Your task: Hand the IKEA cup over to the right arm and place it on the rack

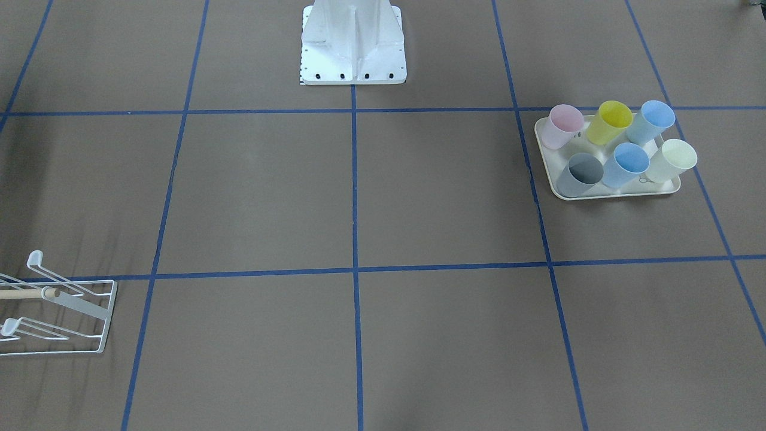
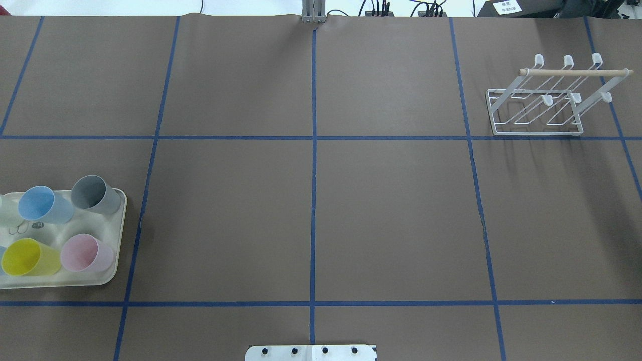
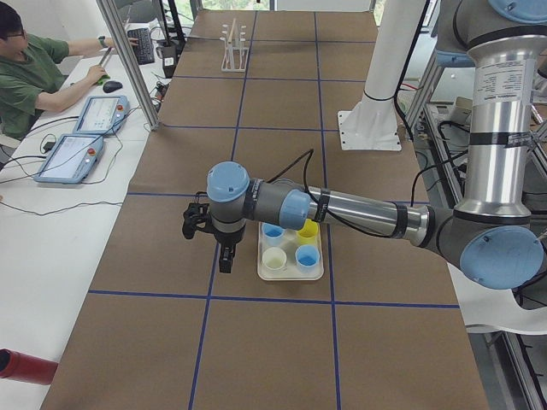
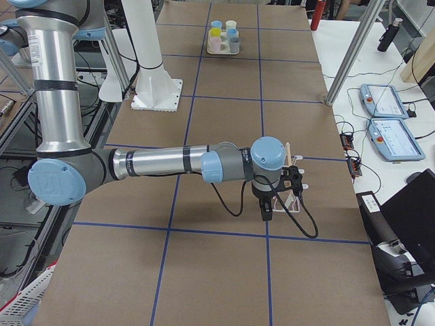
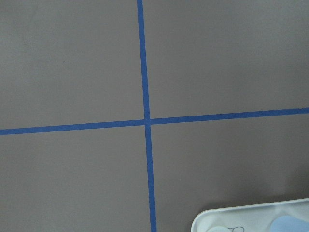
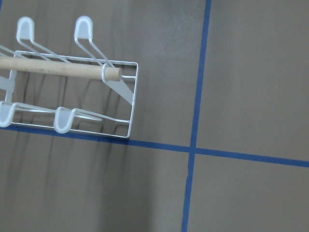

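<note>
We see six cups (image 1: pixel 581 173) standing upright on the tray (image 1: pixel 616 193), none of them lifted. The left gripper (image 3: pixel 197 222) hangs just beside the tray and the right gripper (image 4: pixel 291 182) by the rack (image 2: pixel 548 100). We cannot tell whether either's fingers are apart or together.

The table (image 2: pixel 391 210) is covered in brown paper and divided into squares by blue tape lines (image 2: pixel 314 200). Beside it a white desk (image 3: pixel 51 248) is set, where handheld screens (image 3: pixel 68 158) and cables are laid and a person (image 3: pixel 30 73) is seated by a keyboard (image 3: pixel 141 44). An aluminium post (image 3: pixel 128 60) is fixed at the table's edge.
</note>
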Robot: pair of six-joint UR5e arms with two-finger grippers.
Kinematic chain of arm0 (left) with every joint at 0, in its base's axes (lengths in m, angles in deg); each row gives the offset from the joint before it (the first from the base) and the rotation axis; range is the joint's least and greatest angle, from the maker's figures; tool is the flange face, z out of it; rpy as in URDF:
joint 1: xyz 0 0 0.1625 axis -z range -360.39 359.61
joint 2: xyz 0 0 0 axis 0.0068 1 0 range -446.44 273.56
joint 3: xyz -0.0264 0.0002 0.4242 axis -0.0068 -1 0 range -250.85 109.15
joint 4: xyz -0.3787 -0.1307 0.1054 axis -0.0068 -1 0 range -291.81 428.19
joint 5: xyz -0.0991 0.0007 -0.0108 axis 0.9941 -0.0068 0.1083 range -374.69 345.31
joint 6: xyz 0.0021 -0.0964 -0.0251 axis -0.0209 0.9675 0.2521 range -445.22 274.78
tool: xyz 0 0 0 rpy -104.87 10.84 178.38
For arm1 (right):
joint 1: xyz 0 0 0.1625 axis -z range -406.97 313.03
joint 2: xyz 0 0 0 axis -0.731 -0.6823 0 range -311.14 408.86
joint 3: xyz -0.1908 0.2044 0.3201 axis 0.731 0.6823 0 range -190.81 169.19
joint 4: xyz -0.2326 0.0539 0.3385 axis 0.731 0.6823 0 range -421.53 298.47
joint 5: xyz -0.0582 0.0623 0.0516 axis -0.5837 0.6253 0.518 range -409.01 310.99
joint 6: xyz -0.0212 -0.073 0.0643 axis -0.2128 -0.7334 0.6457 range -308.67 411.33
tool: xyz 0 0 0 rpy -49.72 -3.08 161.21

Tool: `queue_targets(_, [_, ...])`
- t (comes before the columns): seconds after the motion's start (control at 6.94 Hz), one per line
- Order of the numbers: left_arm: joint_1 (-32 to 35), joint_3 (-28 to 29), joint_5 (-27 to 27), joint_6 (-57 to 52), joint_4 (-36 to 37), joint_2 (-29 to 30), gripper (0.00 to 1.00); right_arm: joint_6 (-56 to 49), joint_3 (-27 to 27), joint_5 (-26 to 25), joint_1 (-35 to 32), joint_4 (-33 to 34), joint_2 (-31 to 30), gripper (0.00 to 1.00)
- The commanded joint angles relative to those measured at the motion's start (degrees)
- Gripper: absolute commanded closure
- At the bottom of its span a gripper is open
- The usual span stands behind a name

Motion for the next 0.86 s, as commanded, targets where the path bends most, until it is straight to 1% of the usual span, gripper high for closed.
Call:
queue_targets(0.0, [-2.34, -2.91, 5.52, 4.62, -2.01, -6.44, 0.00, 1.09, -0.71, -0.12, 0.81, -0.17, -0.05, 0.00])
queue_targets(0.14, [-3.84, -7.81, 0.48, 10.65, -7.43, -12.49, 0.00, 1.09, -0.71, 0.13, 1.08, -0.25, 0.04, 0.00])
queue_targets(0.29, [-7.68, -12.39, -2.79, 14.53, -11.92, -19.86, 0.00, 1.35, -1.06, 0.22, 1.52, -0.25, 0.04, 0.00])
queue_targets(0.43, [-8.50, -13.39, -3.61, 16.66, -17.36, -25.15, 0.00, 3.45, -1.93, 0.31, 1.78, -0.17, 0.04, 0.00])
queue_targets(0.58, [-9.82, -13.31, -3.53, 21.21, -24.46, -29.73, 0.00, 5.29, -2.37, 0.49, 1.96, -0.08, 0.04, 0.00])
queue_targets(0.72, [-10.96, -13.14, -3.53, 23.34, -28.28, -32.56, 0.00, 5.49, -3.25, 1.79, 2.05, 0.27, 0.04, 0.00])
